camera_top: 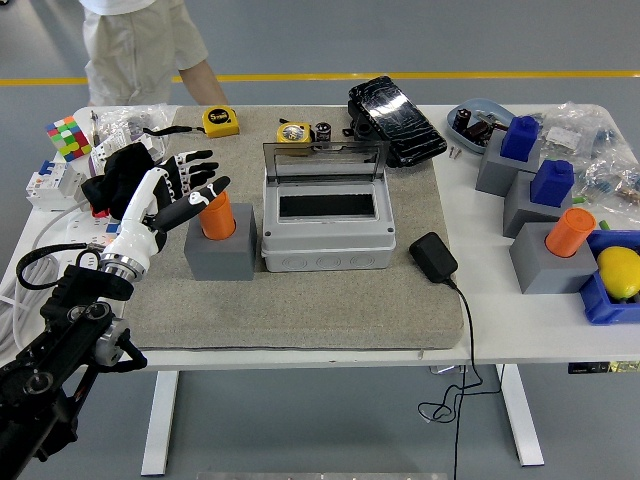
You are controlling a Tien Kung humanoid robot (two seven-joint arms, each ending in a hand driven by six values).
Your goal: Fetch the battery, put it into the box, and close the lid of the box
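On table, 2 orange batteries (217, 214), 1 box (326, 232)

It looked like a robotics lab or workshop: a white table (520, 330) stood on a grey floor (330, 50) marked with a yellow line (400, 76), cluttered with tape measures (221, 122), a grey enclosure box (325, 235), and bagged parts (590, 135).
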